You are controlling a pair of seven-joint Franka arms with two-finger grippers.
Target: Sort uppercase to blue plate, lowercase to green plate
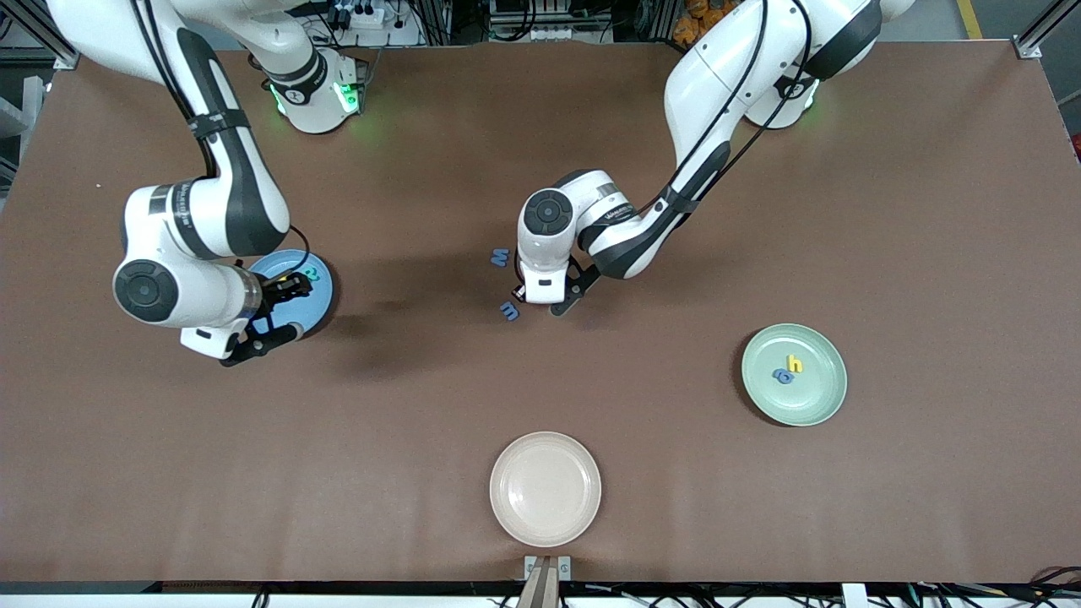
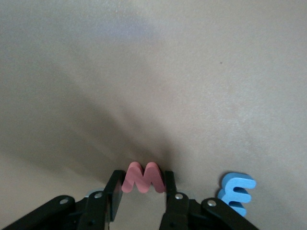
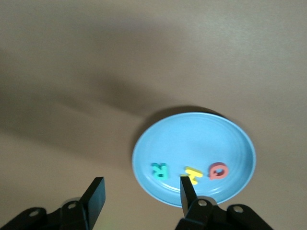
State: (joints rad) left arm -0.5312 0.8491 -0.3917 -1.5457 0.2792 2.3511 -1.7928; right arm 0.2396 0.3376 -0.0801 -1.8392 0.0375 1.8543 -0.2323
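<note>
My left gripper [image 1: 530, 297] is shut on the red w [image 2: 143, 178], low over the mid-table. A blue M [image 1: 500, 257] and a smaller blue m [image 1: 509, 312] lie on the table beside it; one blue letter [image 2: 236, 193] shows in the left wrist view. The green plate [image 1: 815, 405] holds the yellow h [image 1: 794, 363] and the blue a-like letter [image 1: 783, 376]. My right gripper [image 1: 283, 311] is open and empty at the edge of the blue plate [image 1: 319, 306], which holds the teal R [image 3: 159, 169], yellow H [image 3: 193, 175] and red Q [image 3: 217, 171].
An empty cream plate [image 1: 545, 488] sits near the table's front edge, nearer the camera than the blue letters. The right arm's gripper hangs over part of the blue plate.
</note>
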